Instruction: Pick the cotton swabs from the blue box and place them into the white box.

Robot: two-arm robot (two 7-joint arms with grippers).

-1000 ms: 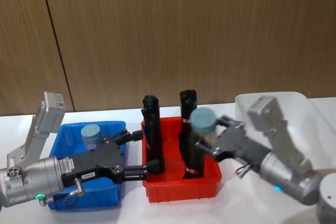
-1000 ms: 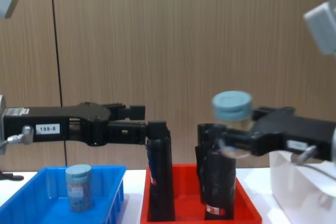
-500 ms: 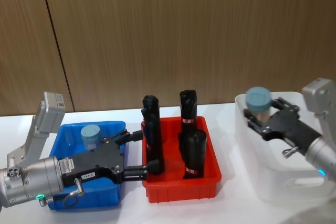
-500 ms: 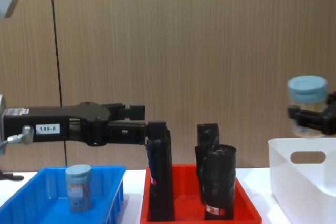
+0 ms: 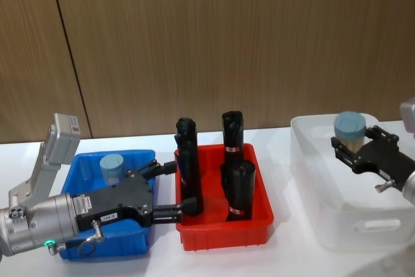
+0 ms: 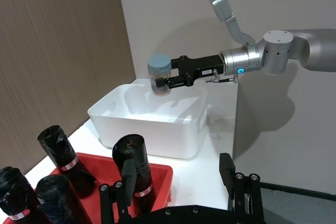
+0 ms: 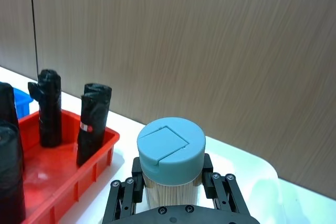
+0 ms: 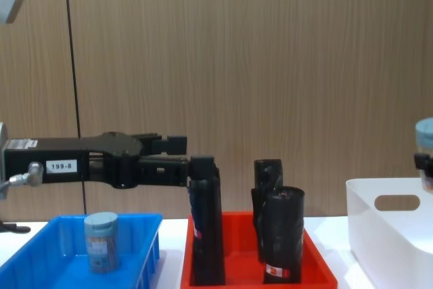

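At view's edge, right end effector (image 5: 353, 142) grips cotton swabs (image 5: 350, 126); left end effector (image 5: 178, 187) wide.

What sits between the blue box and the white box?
In the head view, a red bin holding black rolls sits between the blue box and white box; the open left claw hangs at its left rim.
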